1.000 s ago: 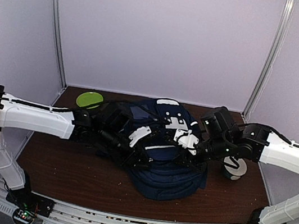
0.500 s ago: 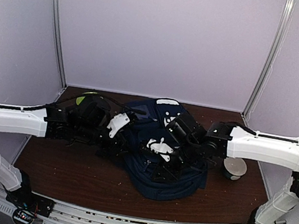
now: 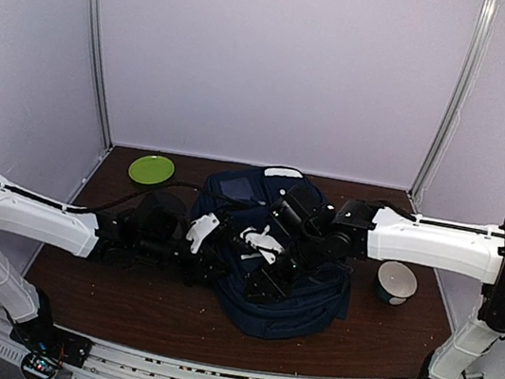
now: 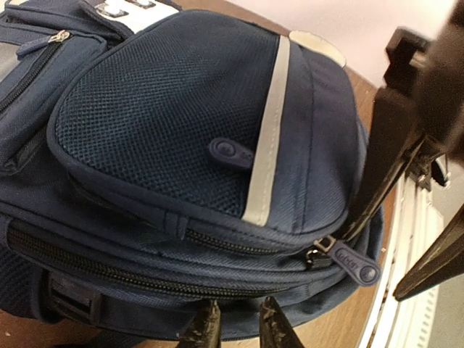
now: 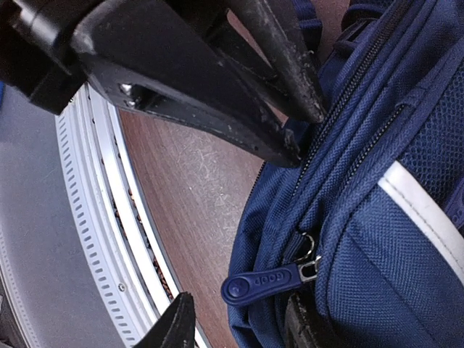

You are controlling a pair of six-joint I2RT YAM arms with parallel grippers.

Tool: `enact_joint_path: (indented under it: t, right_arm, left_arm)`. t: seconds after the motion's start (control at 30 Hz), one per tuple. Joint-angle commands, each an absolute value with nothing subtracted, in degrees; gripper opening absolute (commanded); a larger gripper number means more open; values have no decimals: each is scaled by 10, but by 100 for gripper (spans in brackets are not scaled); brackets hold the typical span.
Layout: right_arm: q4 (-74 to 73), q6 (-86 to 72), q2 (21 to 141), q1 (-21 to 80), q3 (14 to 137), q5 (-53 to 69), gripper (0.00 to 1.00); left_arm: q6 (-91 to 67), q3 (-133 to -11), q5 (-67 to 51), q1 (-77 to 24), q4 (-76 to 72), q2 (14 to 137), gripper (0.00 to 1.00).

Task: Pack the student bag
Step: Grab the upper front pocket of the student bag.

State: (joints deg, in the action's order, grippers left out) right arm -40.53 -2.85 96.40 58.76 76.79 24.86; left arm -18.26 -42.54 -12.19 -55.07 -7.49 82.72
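1. Both arms have swung inward since a second ago and now meet at the 9 o'clock side of the student bag (image 3: 302, 298).
2. Left claw (image 4: 238, 325): tips nearly together against the bag's bottom seam; I cannot tell whether fabric is pinched.
3. Right claw (image 5: 239, 315): parted, straddling the zipper pull (image 5: 264, 284), gripping nothing.
4. Bag lies mid-table (image 3: 121, 289).

Both arms are extended inward — the left end effector (image 4: 235, 330) is held narrowly parted, the right end effector (image 5: 239, 326) spread wider.
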Motion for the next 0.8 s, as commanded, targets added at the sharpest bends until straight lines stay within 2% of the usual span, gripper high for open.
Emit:
enact_joint_path:
  t: [0.0, 0.23, 0.57, 0.67, 0.77]
  right_arm:
    - [-397, -72, 975, 573, 774, 255, 44]
    - [-373, -101, 964, 554, 756, 270, 44]
    - [-343, -141, 935, 524, 716, 280, 43]
    - [-340, -154, 943, 516, 713, 271, 37]
    - [-348, -152, 954, 513, 719, 254, 25]
  left_arm:
    - [-244, -402, -162, -552, -221, 848, 20]
    - [-269, -423, -203, -573, -287, 908, 19]
    - [-264, -447, -232, -589, -287, 927, 18]
    - [-262, -446, -232, -589, -280, 929, 18]
    - [-264, -448, -231, -589, -279, 930, 18]
